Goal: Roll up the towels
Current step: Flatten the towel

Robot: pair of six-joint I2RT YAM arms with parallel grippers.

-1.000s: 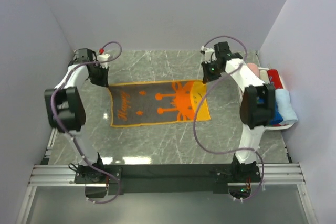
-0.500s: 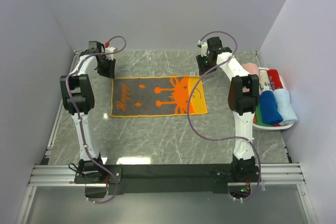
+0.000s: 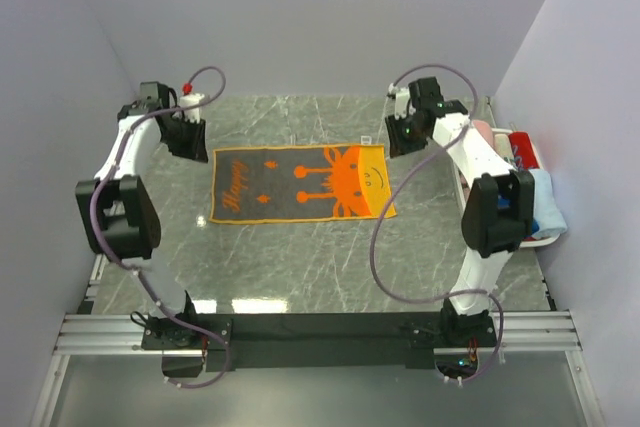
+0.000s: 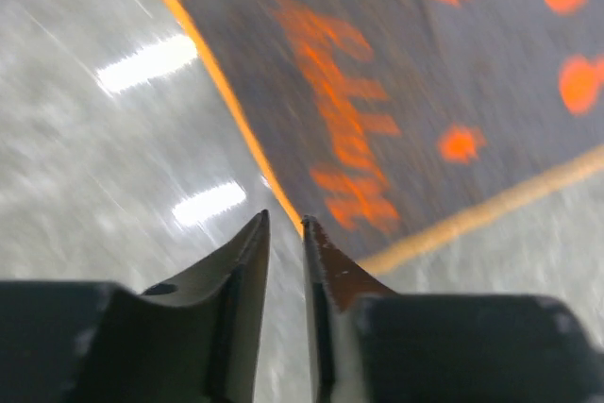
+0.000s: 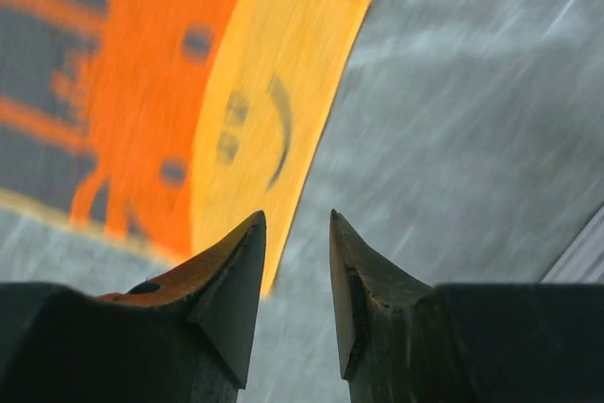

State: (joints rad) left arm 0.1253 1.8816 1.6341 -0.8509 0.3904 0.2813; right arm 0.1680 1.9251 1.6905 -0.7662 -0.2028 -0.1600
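The grey-and-orange towel lies spread flat near the middle of the marble desk, its lettering towards the left and its orange cartoon towards the right.

The left pincer hangs at the towel's far left corner. In the wrist view its fingers stand a narrow slit apart with nothing between them. That view is blurred, but the tips are raised clear of the cloth's orange border.

The right pincer is at the far right corner, its jaws parted wider and empty, with bare desk in the gap.

Other rolled towels sit in the white basket at the right edge, partly hidden by the right arm.
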